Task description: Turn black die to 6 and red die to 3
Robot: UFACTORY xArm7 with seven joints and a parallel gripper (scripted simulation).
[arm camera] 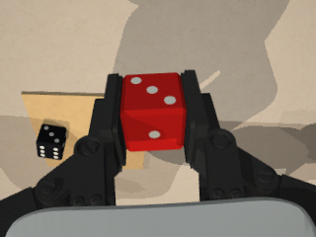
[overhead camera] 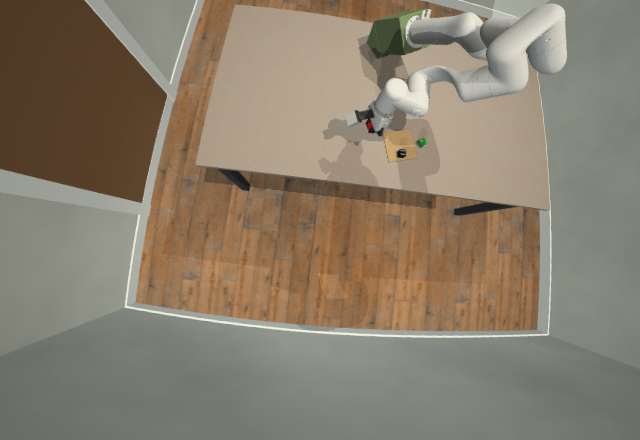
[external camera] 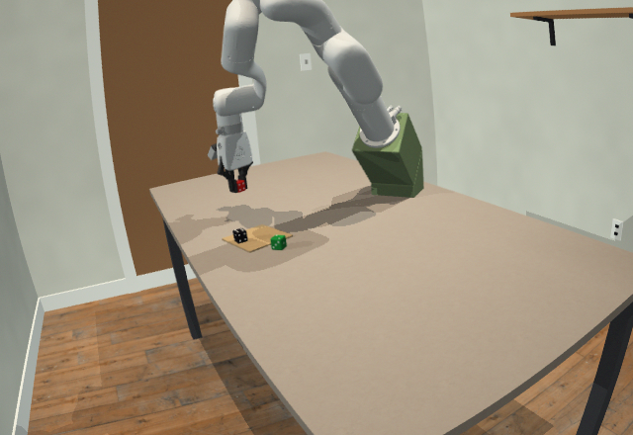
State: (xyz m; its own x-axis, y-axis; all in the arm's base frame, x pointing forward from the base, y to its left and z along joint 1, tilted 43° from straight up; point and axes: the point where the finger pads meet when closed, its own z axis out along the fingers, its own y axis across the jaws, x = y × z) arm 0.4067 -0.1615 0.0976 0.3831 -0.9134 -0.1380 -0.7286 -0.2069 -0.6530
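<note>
My gripper (overhead camera: 370,126) (external camera: 237,186) (arm camera: 152,92) is shut on the red die (overhead camera: 369,125) (external camera: 241,185) (arm camera: 153,101) and holds it well above the table, off to the side of the mat. In the wrist view the red die shows a three-pip face and, below it, a one-pip face. The black die (overhead camera: 401,153) (external camera: 239,235) (arm camera: 51,141) sits on the tan mat (overhead camera: 391,138) (external camera: 252,245) (arm camera: 74,106); the wrist view shows its three-pip face above its six-pip face. The green die (overhead camera: 422,142) (external camera: 278,242) lies on the table just beside the mat; its top number is too small to tell.
The table (overhead camera: 289,73) (external camera: 408,287) carries the arm's green base (overhead camera: 387,37) (external camera: 391,164) at its back edge. The mat lies near the table's front edge. The arm arches high above the table, and its shadows fall around the mat.
</note>
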